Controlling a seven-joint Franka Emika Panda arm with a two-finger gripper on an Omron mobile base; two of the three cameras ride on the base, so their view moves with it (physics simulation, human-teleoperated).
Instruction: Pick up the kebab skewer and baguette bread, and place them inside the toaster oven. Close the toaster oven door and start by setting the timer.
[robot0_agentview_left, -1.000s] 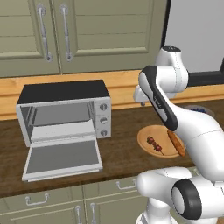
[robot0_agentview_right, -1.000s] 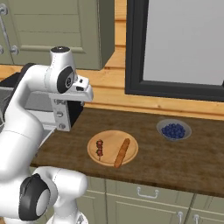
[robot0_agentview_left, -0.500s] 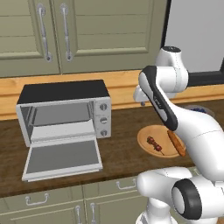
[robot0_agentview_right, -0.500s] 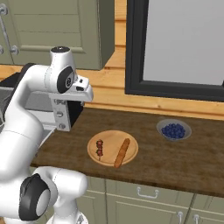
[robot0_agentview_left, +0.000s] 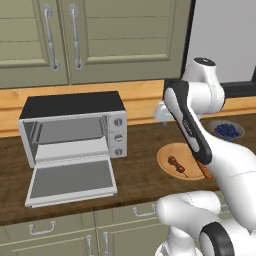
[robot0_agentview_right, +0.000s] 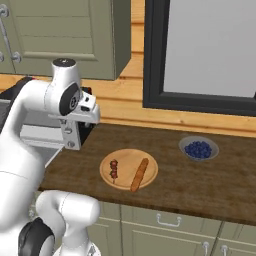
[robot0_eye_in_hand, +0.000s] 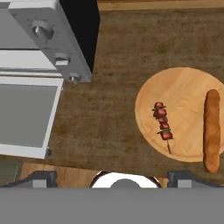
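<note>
End effector (robot0_agentview_right: 75, 145) hangs fully open and empty above the bench (robot0_agentview_right: 210, 185), slightly shifted over the last second, but no pick has begun: kebab skewer (robot0_eye_in_hand: 162, 122) and baguette (robot0_eye_in_hand: 212, 130) lie apart on the wooden plate (robot0_eye_in_hand: 186, 94), beside the toaster oven (robot0_agentview_left: 75, 127) with its door (robot0_agentview_left: 72, 181) down.

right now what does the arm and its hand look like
The arm is glossy white with rounded, tube-like links and dark grey to black bands at the joints; one joint shows a dark round cap face in the right base view. Its base is a bulky white shell with a black ring. The hand is a boxy white block with small dark finger tips. No cables show.
</note>
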